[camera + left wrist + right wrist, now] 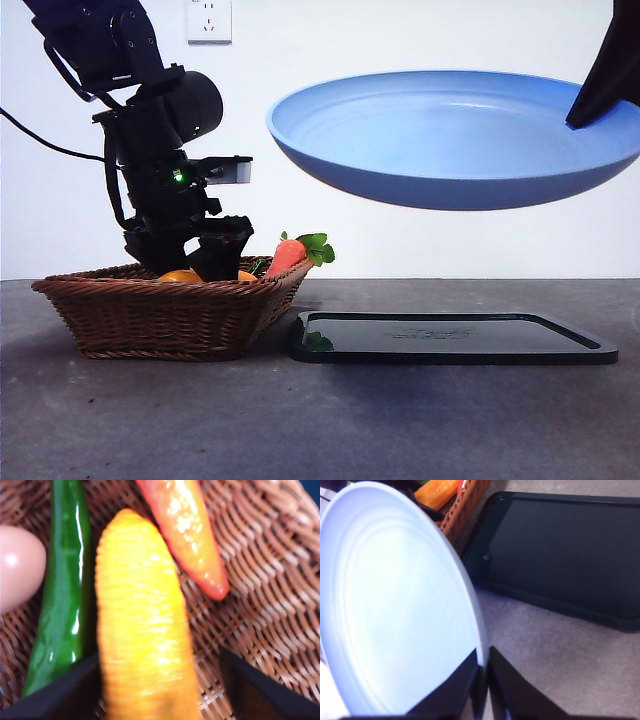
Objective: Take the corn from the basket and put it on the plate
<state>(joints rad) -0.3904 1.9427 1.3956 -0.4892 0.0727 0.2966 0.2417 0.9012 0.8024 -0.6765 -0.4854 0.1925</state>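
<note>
The yellow-orange corn [142,630] lies in the brown wicker basket [160,315], whose woven floor [260,580] fills the left wrist view. My left gripper [205,262] is lowered into the basket. It stands open [159,655] with one jaw on each side of the cob, and a gap shows at one jaw. The blue plate [450,140] hangs high over the table, slightly tilted. My right gripper [580,115] is shut on its rim [484,655], and the plate's inside [395,605] is bare.
A red-orange carrot [288,255] with green leaves leans on the basket's right rim, next to the corn [185,535]. A green pepper [62,590] and a round peach-coloured item [17,575] lie on the corn's other side. A flat black tray [450,338] sits under the plate.
</note>
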